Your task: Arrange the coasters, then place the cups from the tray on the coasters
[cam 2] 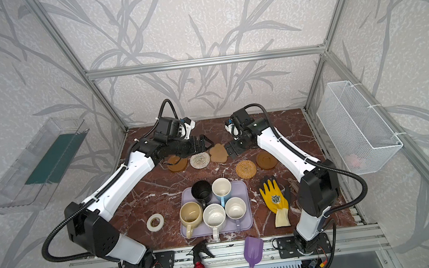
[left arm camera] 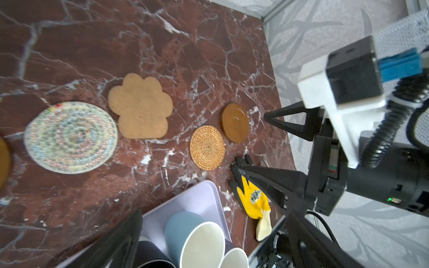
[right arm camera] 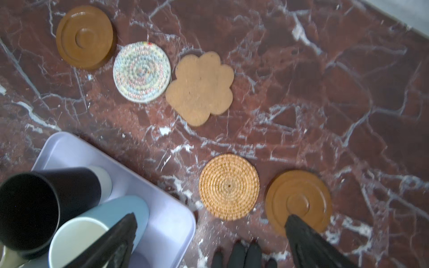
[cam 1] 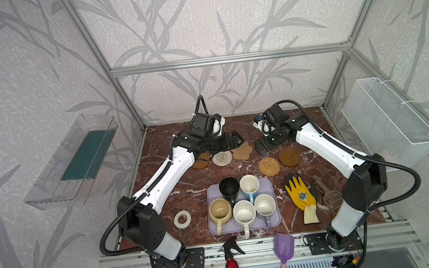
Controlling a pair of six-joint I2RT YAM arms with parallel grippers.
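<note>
Five coasters lie across the far half of the marble table: an amber disc (cam 1: 201, 161), a whitish woven round (cam 1: 222, 158), a tan flower shape (cam 1: 242, 151), a golden rattan round (cam 1: 269, 165) and a second amber disc (cam 1: 289, 157). Nearer, the lavender tray (cam 1: 271, 186) holds the cups: black (cam 1: 229, 187), light blue (cam 1: 249, 184), beige (cam 1: 219, 209), white speckled (cam 1: 244, 213) and lavender-grey (cam 1: 264, 204). My left gripper (cam 1: 237, 139) hovers open and empty behind the woven and flower coasters. My right gripper (cam 1: 260, 148) hangs open and empty between the flower coaster and the right disc.
A white tape roll (cam 1: 182, 219) lies left of the tray. A yellow glove (cam 1: 301, 195) and a brown scoop (cam 1: 329, 200) lie to its right. A red spray bottle (cam 1: 233, 267) and a purple spatula (cam 1: 284, 247) rest on the front rail. A wire basket (cam 1: 387, 120) hangs on the right wall.
</note>
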